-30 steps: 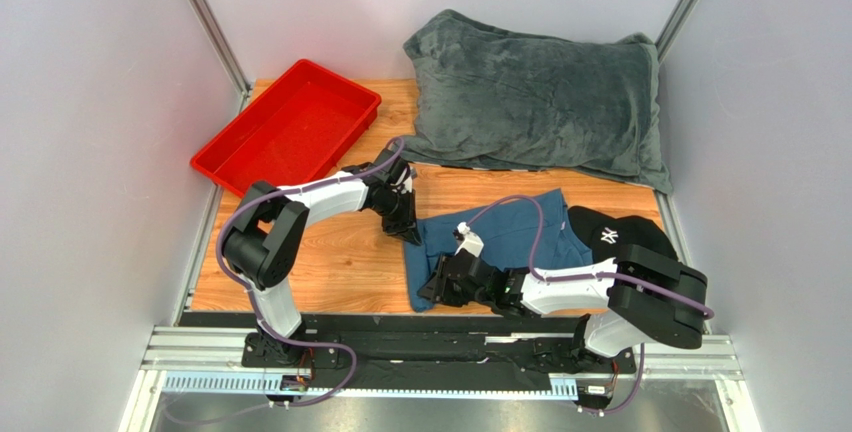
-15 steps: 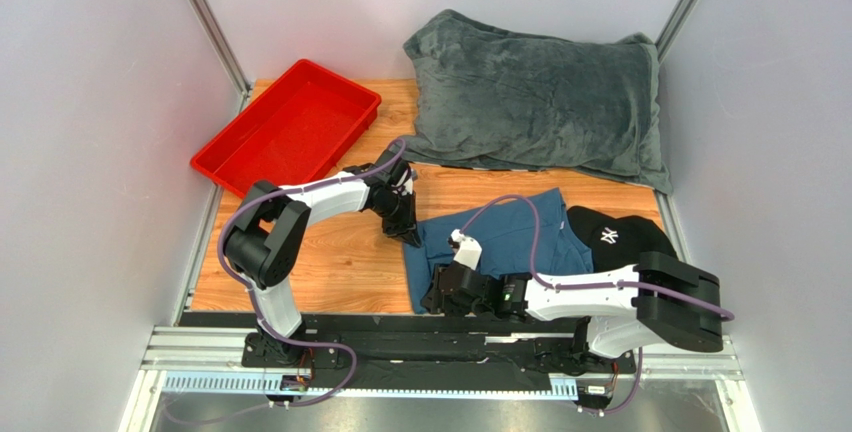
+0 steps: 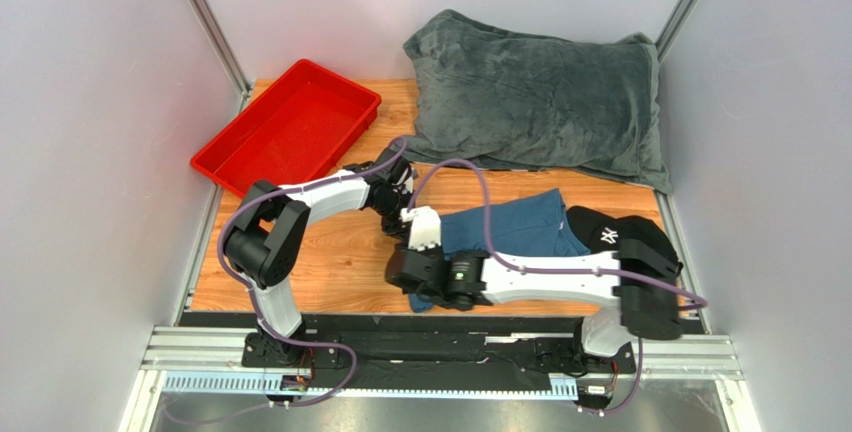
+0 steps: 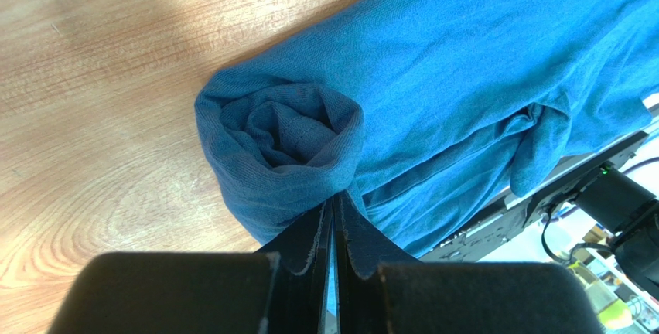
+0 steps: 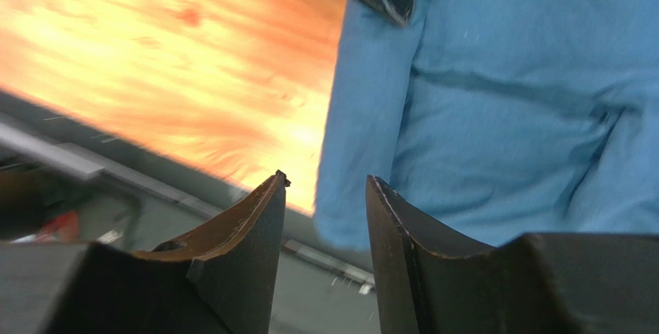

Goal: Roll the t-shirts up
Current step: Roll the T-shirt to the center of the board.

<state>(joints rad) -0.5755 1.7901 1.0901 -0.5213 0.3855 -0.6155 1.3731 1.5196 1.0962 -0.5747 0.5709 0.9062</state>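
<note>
A dark teal-blue t-shirt (image 3: 510, 224) lies on the wooden table with its left edge rolled into a tube. In the left wrist view the roll's open end (image 4: 282, 129) shows its spiral. My left gripper (image 4: 334, 204) is shut on the fabric just under that end, at the shirt's far left corner (image 3: 408, 232). My right gripper (image 5: 326, 183) is open, low over the shirt's near left corner (image 3: 403, 274) by the table's front edge. Blue cloth (image 5: 503, 117) lies just beyond its fingertips, and nothing is held between them.
A black cap (image 3: 615, 234) with a white logo lies against the shirt's right side. A large fuzzy grey blanket (image 3: 540, 102) fills the back right. A red tray (image 3: 290, 127) stands at the back left. Black and metal rails (image 3: 440, 337) run along the near edge.
My right arm has risen above the shirt's near left corner, and its jaws have spread wider. The left gripper has kept its grip and place.
</note>
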